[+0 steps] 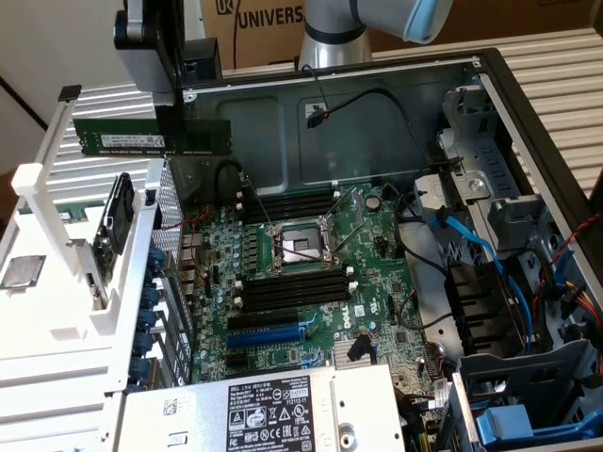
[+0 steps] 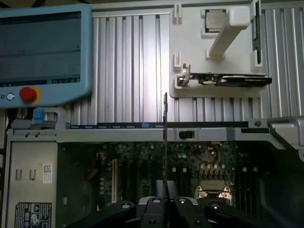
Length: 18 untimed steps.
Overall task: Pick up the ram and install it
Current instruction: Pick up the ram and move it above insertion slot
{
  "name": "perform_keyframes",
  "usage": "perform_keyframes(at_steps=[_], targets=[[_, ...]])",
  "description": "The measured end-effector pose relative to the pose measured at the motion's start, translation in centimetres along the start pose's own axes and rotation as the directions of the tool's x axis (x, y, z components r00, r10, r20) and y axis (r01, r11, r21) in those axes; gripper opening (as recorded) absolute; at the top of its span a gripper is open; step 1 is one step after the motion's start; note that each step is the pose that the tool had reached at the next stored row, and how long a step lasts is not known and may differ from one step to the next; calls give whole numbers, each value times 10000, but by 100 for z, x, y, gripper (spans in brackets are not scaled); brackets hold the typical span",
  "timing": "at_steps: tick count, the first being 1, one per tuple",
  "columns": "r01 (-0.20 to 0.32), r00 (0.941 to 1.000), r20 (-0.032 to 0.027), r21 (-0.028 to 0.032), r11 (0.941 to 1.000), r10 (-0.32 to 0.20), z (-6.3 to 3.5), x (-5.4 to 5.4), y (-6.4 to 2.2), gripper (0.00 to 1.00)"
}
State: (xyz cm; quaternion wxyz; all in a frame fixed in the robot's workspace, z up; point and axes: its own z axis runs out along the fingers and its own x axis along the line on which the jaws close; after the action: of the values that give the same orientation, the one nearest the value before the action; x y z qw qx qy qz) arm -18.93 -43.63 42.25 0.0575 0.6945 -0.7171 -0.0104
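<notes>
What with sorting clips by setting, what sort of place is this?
Likely a robotics lab bench: an open black computer case, its green motherboard, and a pale blue teach pendant with a red button.

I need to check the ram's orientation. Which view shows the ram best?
The exterior view: the ram shows its full green face, held level by the end effector. In the wrist view it is edge-on, a thin dark line.

Exterior view: you have even, soft room light; motherboard well lit, shallow shadow under the computer case wall.
Wrist view: dimmer overall; white glare on the ribbed table; the board inside the case in deep shadow; pendant screen dim grey-blue.
</notes>
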Motion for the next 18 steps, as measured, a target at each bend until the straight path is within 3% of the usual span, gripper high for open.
perform_keyframes(at_steps=[5, 13, 15, 18], targets=[[-4, 10000, 2, 64, 10000, 4, -16, -13, -220, 12], [-34, 9999, -97, 396, 9992, 38, -25, -117, -504, 12], [-44, 9999, -91, 546, 9985, 49, -28, -134, -552, 12], [-69, 9999, -67, 918, 9958, 76, -33, -144, -605, 12]])
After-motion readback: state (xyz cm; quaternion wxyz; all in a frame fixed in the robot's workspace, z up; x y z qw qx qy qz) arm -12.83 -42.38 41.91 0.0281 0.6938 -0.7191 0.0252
